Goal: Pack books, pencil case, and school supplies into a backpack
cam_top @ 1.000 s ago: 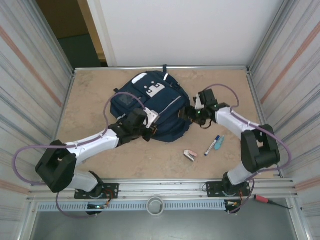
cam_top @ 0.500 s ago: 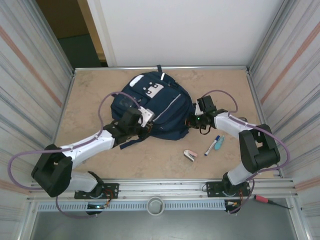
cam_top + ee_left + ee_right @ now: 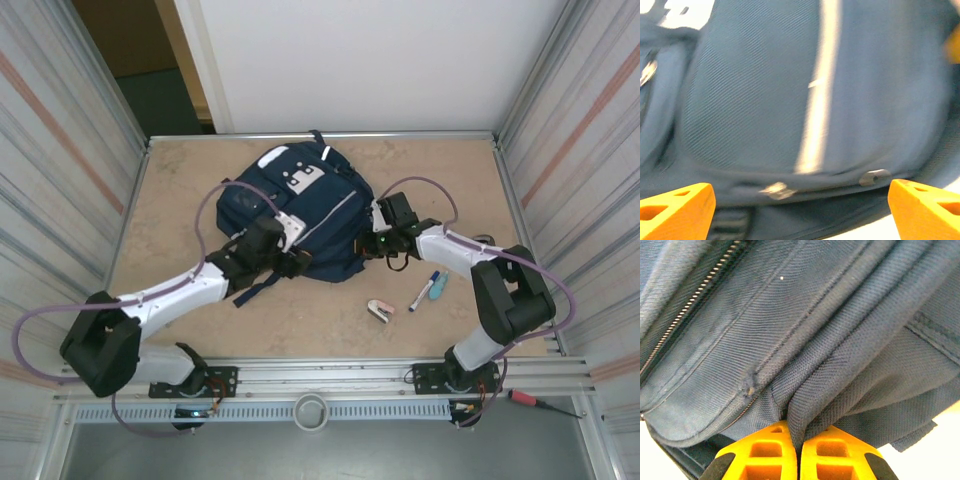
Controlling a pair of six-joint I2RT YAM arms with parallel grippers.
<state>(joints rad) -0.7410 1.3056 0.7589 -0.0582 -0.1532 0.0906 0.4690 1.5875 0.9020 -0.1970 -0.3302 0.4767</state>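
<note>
The navy backpack [image 3: 300,205] lies at the table's middle back, white patches up. At its near left edge my left gripper [image 3: 291,263] stands open. In the left wrist view its orange fingertips [image 3: 675,210] sit wide apart before the backpack [image 3: 765,100], by a pale stripe and two zipper pulls. My right gripper [image 3: 367,246] is shut on a fold of fabric at the backpack's right side; the fold [image 3: 810,410] is pinched between the pads. The blue-and-white marker [image 3: 424,290], teal item [image 3: 439,287] and pink-and-white item [image 3: 380,311] lie on the table. Books and pencil case are out of view.
Corrugated metal walls [image 3: 60,180] close in the table on both sides. A dark strap [image 3: 252,290] trails from the backpack's near left corner. A red-handled screwdriver [image 3: 524,399] lies on the rail by the right arm's base.
My left gripper has let go of the backpack and opened. My right gripper has shut on the backpack's side. The backpack has shifted slightly away and to the left.
</note>
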